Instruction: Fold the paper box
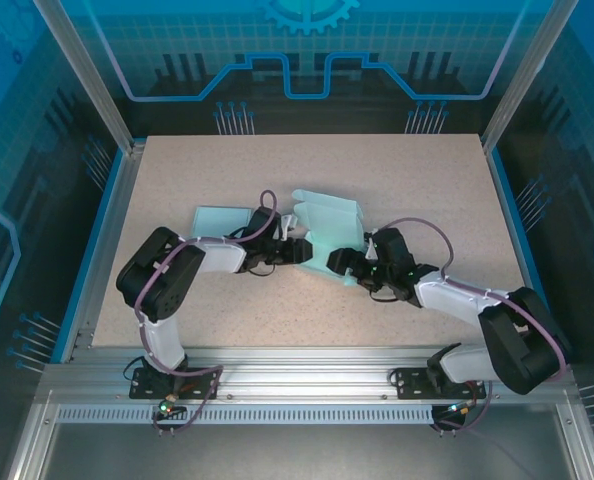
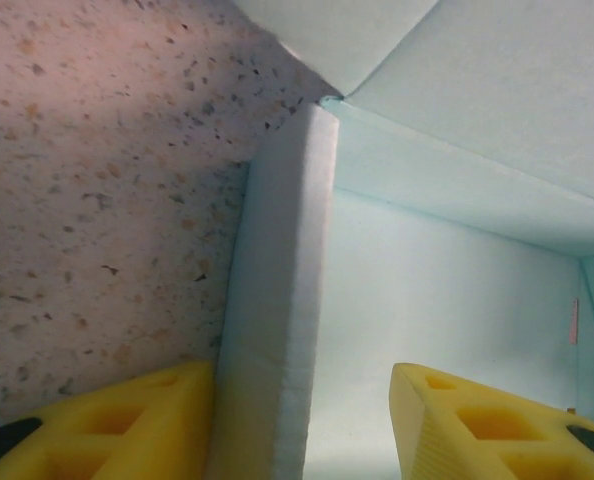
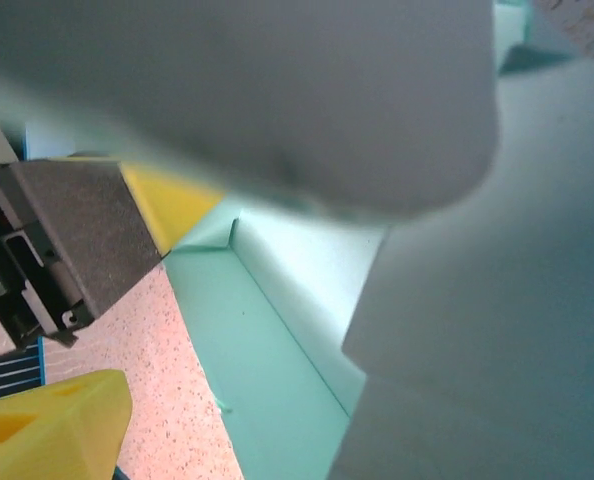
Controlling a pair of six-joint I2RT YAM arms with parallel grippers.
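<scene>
Now we are mid-fold on the paper box (image 1: 332,225) at the middle of the desk (image 1: 277,160): our left claw (image 2: 302,400) straddles a side wall (image 2: 277,300), half open and not yet pinching, our right claw (image 1: 349,262) sits at the box's near edge wide open, and the next move, we judge, calls for closing on that wall and creasing it.

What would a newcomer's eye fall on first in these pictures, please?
The pale mint paper box, half folded, lies at the middle of the table. The left gripper straddles one of its upright walls, and the right gripper is at its near edge.
</scene>
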